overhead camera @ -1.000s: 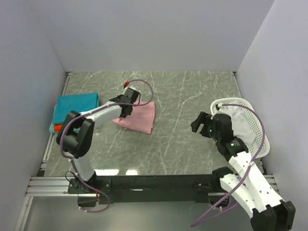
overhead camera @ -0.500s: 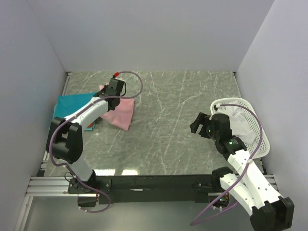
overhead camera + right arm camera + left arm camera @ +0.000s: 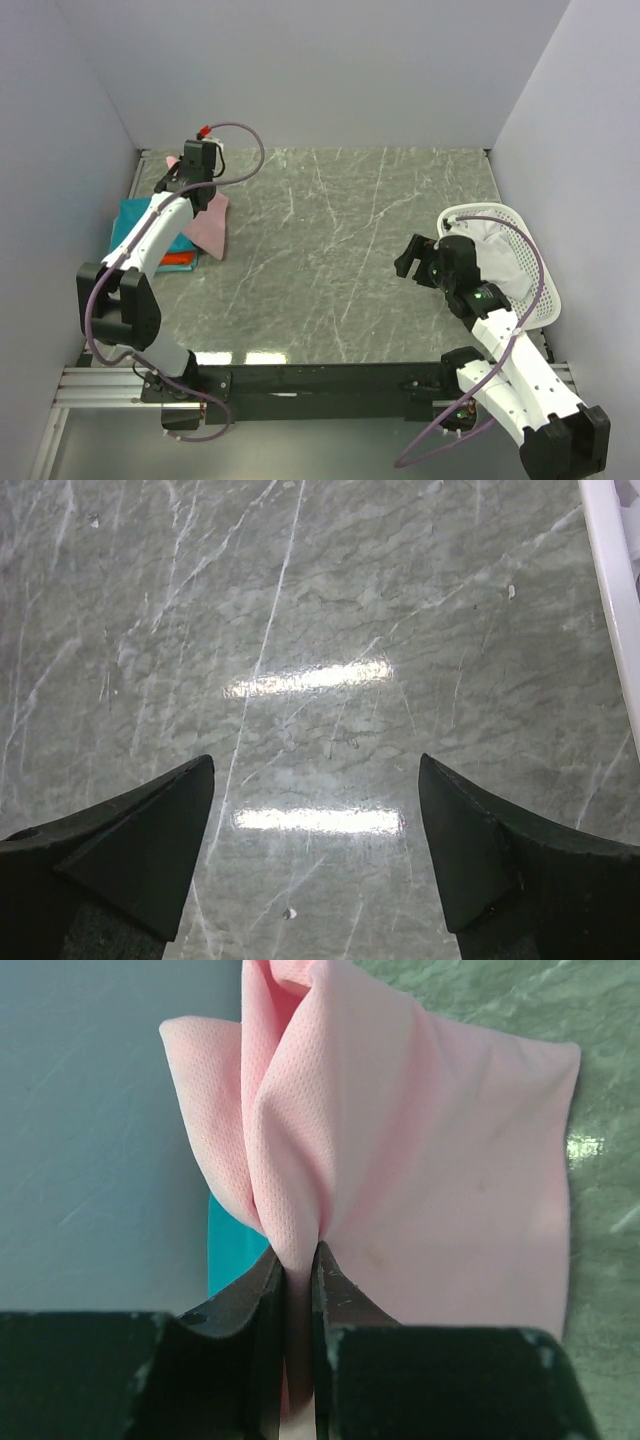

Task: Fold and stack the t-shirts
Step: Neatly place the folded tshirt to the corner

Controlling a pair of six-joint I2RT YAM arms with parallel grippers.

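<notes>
My left gripper (image 3: 183, 180) is shut on the folded light pink t-shirt (image 3: 210, 226), which hangs from it at the table's far left; the left wrist view shows the pink t-shirt (image 3: 420, 1160) pinched between the jaws (image 3: 297, 1260). Below it lie the folded teal t-shirt (image 3: 132, 216) and the orange-red t-shirt (image 3: 177, 259), mostly hidden. A strip of the teal t-shirt (image 3: 230, 1250) shows in the left wrist view. My right gripper (image 3: 408, 256) is open and empty above bare table (image 3: 316, 770). White cloth (image 3: 498, 250) lies in the basket.
The white perforated plastic basket (image 3: 533, 275) stands at the right edge, its rim (image 3: 618, 600) at the right of the right wrist view. Grey walls enclose the marble table (image 3: 340, 250) on three sides.
My left gripper has carried the pink t-shirt from the table's middle-left to the far left, over the teal and orange-red shirts. The right arm has barely moved.
</notes>
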